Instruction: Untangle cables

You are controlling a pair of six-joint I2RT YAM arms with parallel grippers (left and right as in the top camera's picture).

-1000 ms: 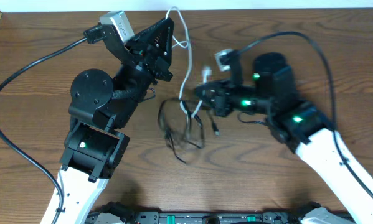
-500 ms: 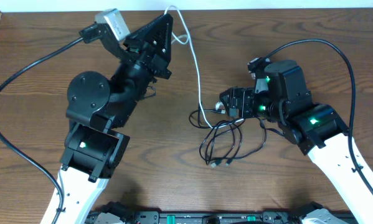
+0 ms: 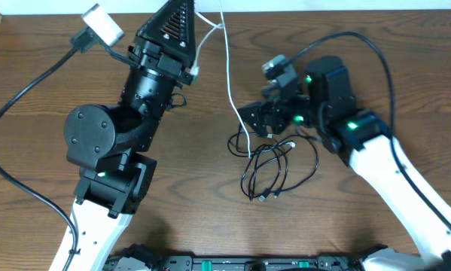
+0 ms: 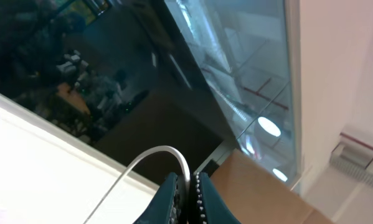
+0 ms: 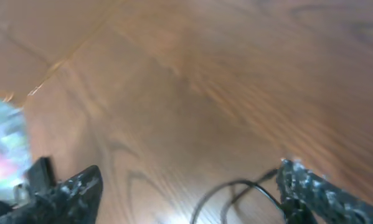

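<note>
Left claw [image 4: 187, 179] has swung up — pinching the white cable [image 4: 161, 149].

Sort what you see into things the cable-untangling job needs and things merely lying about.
Job: thin white cable; tangled thin black cables; left end effector, shut on the white cable; right end effector, open.
Merely there: brown wooden table; thick black arm wires.

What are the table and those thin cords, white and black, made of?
Table: looks like wood or wood veneer, brown with visible grain, dull sheen. White cable: probably plastic-sheathed, smooth, bending freely. Black cables: likely plastic or rubber jackets, matte, lying in loose loops.
</note>
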